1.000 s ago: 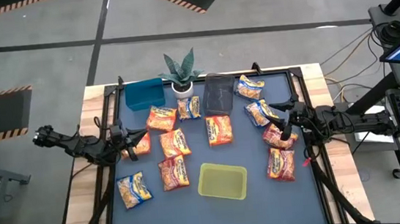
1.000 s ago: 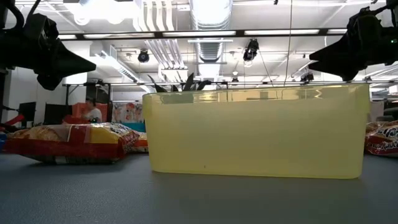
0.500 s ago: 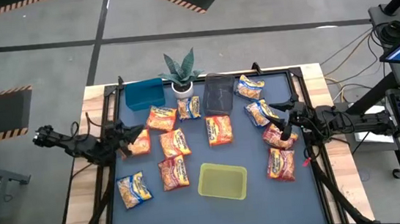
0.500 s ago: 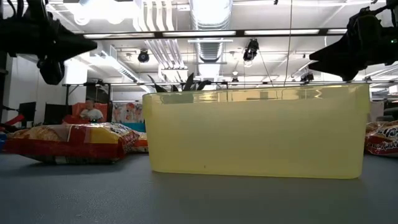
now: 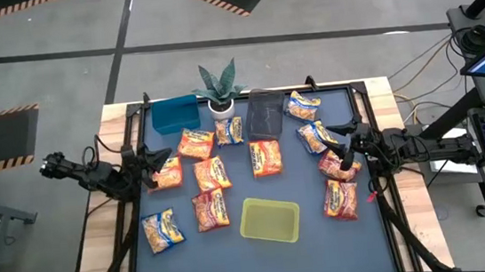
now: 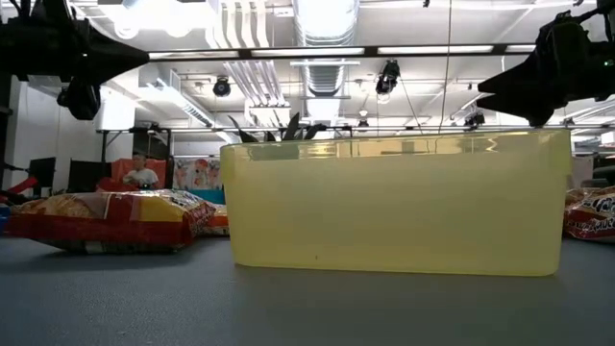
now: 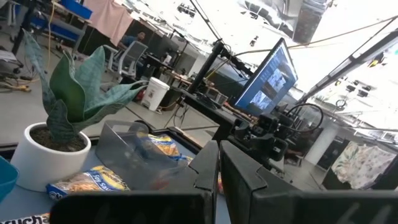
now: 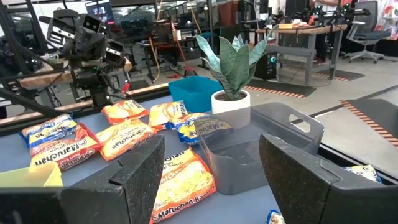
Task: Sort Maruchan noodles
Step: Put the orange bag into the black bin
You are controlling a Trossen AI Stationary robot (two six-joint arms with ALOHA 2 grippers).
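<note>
Both of my grippers hang above the mat holding nothing: my left gripper point(image 5: 157, 153) has its fingers pressed together, with an orange packet point(image 5: 168, 173) just below and ahead of it, while my right gripper point(image 5: 345, 151) is spread wide over a red packet point(image 5: 337, 166). Sorting looks barely begun to me, since every packet I can see lies loose between my hands and the yellow bin point(image 5: 269, 220) sits empty.
</note>
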